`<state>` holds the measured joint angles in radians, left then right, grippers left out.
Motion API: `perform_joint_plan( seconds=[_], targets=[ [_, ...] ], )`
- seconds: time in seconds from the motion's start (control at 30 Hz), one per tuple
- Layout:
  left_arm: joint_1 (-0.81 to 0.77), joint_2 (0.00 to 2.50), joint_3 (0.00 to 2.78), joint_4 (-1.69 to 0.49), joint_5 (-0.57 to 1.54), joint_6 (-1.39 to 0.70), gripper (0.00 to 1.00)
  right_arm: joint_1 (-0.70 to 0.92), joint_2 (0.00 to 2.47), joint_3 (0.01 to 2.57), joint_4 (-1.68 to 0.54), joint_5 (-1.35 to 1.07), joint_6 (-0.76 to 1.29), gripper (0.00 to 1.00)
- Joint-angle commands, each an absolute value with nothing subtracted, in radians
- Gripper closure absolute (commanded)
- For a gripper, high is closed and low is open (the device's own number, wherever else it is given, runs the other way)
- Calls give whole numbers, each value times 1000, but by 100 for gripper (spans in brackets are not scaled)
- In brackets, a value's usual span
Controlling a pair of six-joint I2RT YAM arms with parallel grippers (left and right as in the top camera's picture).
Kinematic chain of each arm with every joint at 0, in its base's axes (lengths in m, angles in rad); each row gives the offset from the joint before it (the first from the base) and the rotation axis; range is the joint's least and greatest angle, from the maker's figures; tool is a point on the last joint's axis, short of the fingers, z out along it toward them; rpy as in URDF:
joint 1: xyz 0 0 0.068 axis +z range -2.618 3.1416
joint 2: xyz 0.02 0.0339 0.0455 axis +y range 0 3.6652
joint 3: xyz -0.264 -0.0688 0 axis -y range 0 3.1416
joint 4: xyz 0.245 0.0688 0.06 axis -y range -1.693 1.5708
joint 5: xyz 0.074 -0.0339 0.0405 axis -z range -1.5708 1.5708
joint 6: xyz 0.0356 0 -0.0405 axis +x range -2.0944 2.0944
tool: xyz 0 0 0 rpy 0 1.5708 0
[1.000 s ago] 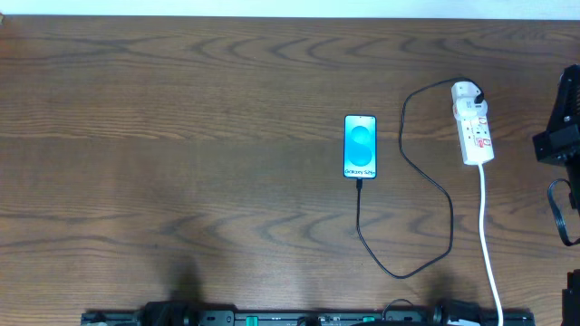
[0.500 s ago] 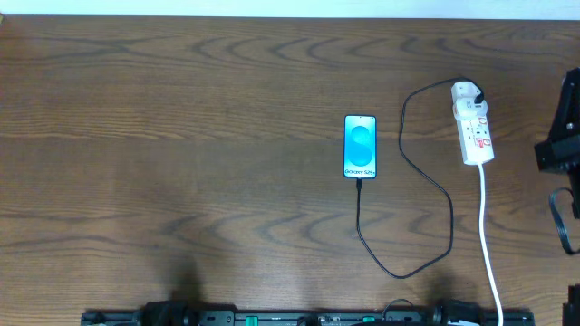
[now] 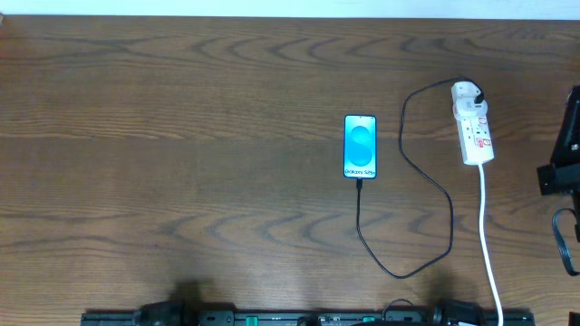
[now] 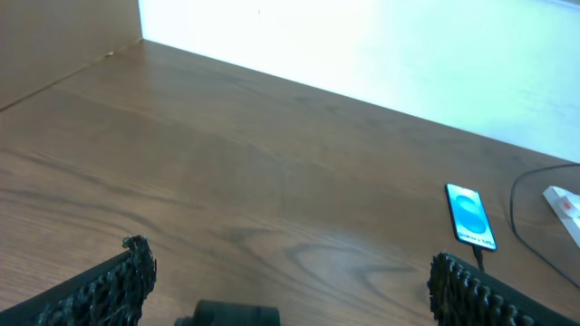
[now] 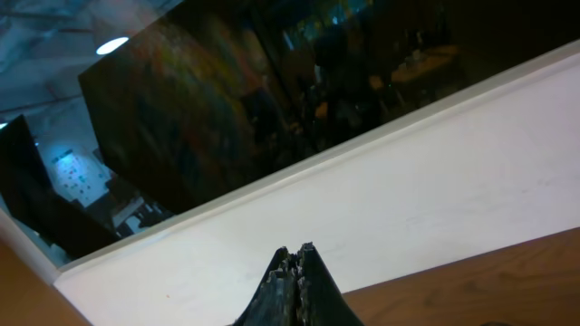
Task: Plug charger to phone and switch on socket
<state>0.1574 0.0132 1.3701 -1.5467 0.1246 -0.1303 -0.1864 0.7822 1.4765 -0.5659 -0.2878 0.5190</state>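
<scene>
Phone [image 3: 360,147]: lies flat and face up on the table [image 3: 181,136], right of centre, long axis running from the far edge to the near edge. The screen is lit bright cyan with a line of dark text near its lower end, inside a thin black frame. In the left wrist view it appears small at the lower right.

Charger [image 3: 450,217]: the thin black cable leaves the phone's near short edge, loops toward the near edge, then curves back up to the white plug [image 3: 465,90] at the far end of the socket [image 3: 473,127]. The connector tip [image 3: 360,182] meets the phone's port edge and looks seated. The slack loop lies loose, so the cable puts no pull on the phone.

Socket: a white strip, well to the right of the phone and parallel to it, with small red marks on top. Its white cord [image 3: 487,235] runs toward the near edge. The switch position cannot be read at this size.

Left gripper [image 4: 290,258]: jaws spread wide, nothing between them, high over the table and well apart from the phone.

Right gripper [image 5: 294,263]: fingertips pressed together, holding nothing, aimed up and away from the table. The right arm [image 3: 564,149] sits at the table's right edge, beside the socket but not touching it.
</scene>
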Motion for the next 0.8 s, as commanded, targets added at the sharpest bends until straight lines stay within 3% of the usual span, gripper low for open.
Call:
perform_joint_plan(
  seconds=[0.0,0.77],
  targets=[
    [160,3,1382,-1548,122,-128,2,-181,777,1481,-567,-318,538,99],
    [160,3,1367,-1510,118,-139,2,-181,777,1481,-568,-336,538,99]
  ],
)
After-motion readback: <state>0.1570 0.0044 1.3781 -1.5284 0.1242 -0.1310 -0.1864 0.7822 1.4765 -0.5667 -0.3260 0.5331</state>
